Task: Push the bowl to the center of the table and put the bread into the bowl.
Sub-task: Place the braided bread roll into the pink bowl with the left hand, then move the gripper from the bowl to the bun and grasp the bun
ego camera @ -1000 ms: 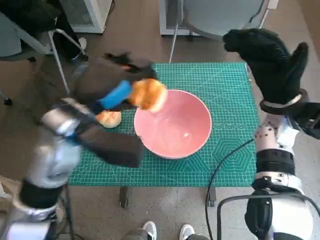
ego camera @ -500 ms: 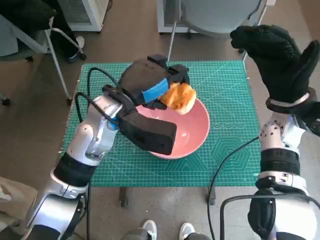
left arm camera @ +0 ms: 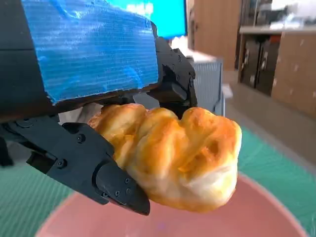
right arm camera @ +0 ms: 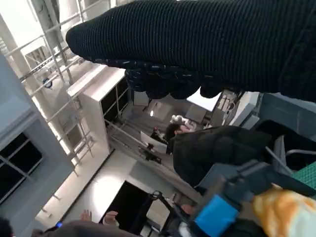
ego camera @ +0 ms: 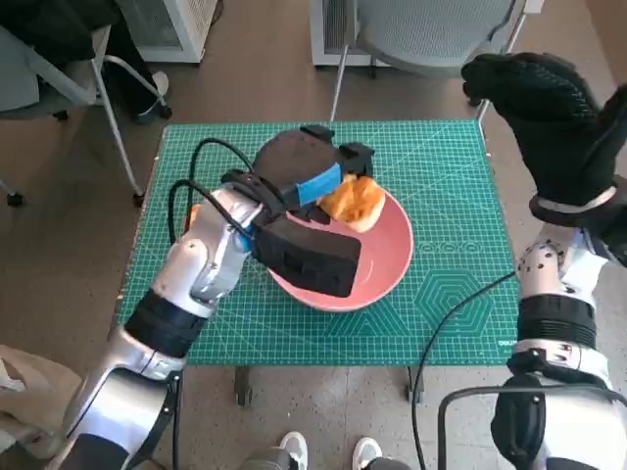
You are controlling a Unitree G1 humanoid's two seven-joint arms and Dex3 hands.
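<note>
A green cutting mat (ego camera: 441, 176) printed with a grid covers the small table. Around it lies a brown floor (ego camera: 265, 69). Beyond the far edge stands a grey chair (ego camera: 431, 29) on thin metal legs, and a white cabinet (ego camera: 171, 24) sits at the far left. Another metal-framed chair (ego camera: 88, 78) stands to the left. A pair of white shoes (ego camera: 328, 452) shows at the near edge.

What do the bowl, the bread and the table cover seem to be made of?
Bowl: probably glazed ceramic or plastic; smooth pink, slightly shiny.
Bread, held by the left hand: baked dough; golden, glossy crust, paler folds.
Table cover: likely a rubbery cutting mat; matte green with printed grid lines.
</note>
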